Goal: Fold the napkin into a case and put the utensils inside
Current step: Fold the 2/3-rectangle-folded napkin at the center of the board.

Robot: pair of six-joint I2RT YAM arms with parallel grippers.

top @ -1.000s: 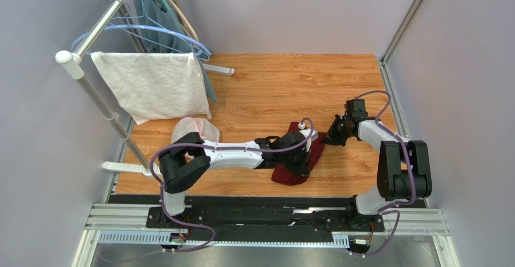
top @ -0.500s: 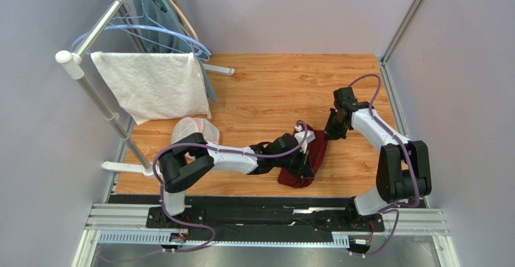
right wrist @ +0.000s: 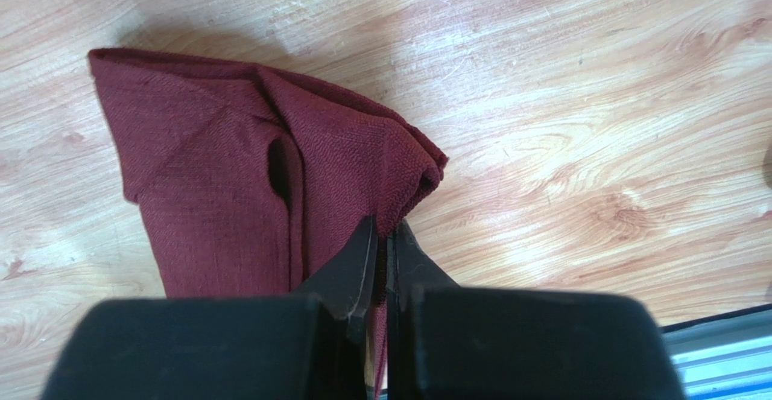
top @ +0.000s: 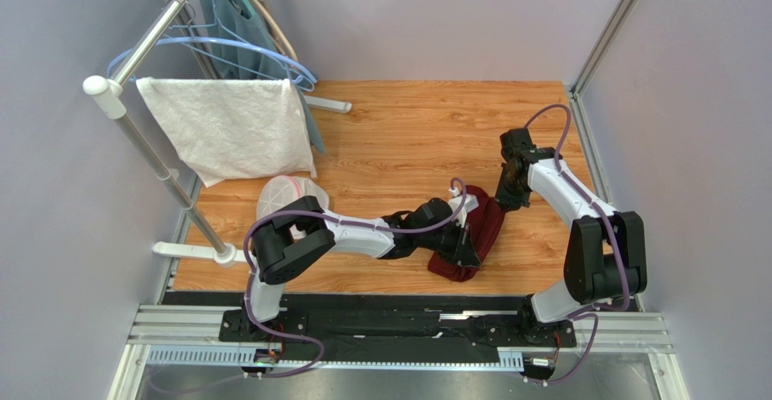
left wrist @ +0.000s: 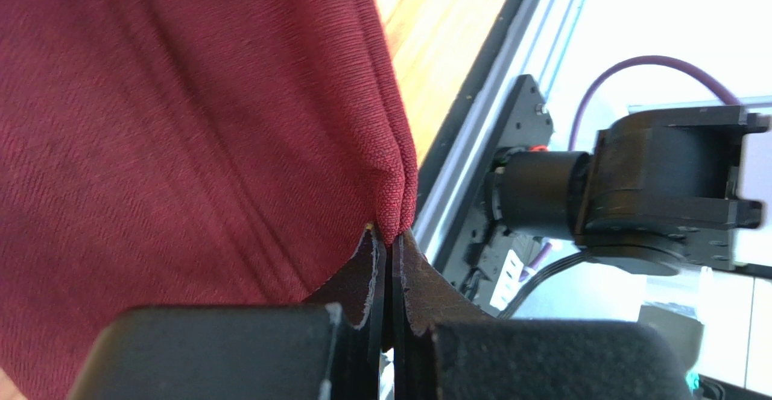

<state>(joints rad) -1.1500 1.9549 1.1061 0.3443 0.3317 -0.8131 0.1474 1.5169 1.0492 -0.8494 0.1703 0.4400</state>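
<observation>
Napkin (top: pixel 483 230) sits bunched on the wood table (top: pixel 399 128), center-right, betw. the 2 arms. L gripper (left wrist: pixel 390 237) is clamped tight on a folded corner at the cloth's near end. R gripper (right wrist: pixel 384 230) pinches a gathered edge at its far end. White towel (top: pixel 226 128) hangs on the rack, far left.

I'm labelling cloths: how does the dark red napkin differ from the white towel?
The dark maroon plain cloth napkin is smooth-woven; the white textured towel looks dimpled. The napkin is bunched in folds down at the wooden table; the towel hangs flat over the metal rack rail. The left hand and right hand each pinch a napkin edge; no hand touches the towel. Both are soft cloth.
</observation>
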